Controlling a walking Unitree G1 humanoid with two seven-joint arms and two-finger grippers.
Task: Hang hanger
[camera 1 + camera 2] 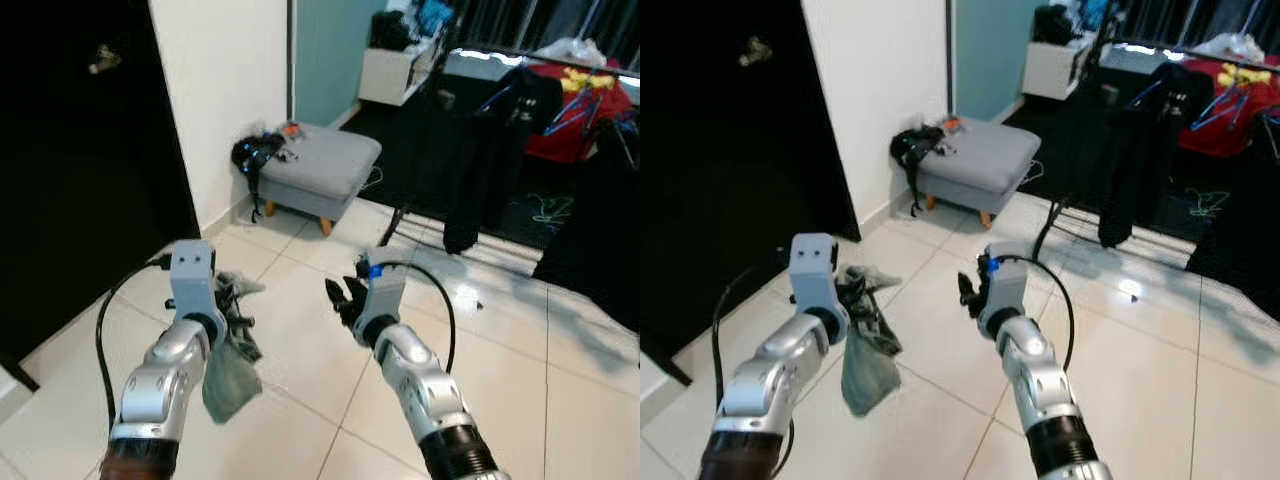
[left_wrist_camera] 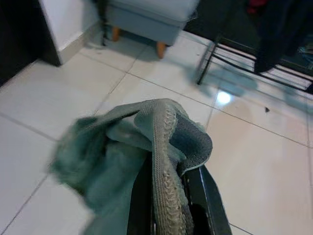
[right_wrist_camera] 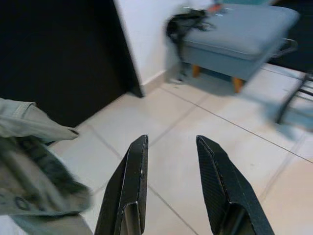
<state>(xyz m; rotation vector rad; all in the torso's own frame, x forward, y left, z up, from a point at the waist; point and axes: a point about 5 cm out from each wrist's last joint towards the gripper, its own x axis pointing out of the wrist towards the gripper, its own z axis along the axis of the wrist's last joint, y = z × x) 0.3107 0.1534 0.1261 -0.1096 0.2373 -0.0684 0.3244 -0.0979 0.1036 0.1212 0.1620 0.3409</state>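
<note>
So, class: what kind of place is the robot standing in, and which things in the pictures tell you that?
Most likely a room in a home, perhaps a bedroom or laundry corner. A grey footstool stands on the white tiled floor, and dark clothes hang on a black clothes rack. The left gripper holds a green garment.

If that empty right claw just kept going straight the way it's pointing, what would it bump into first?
Probably the tiled floor. The right gripper, fingers open with nothing between them, points slightly down over bare tiles. The grey footstool by the wall lies farther ahead, though depth is hard to judge.
</note>
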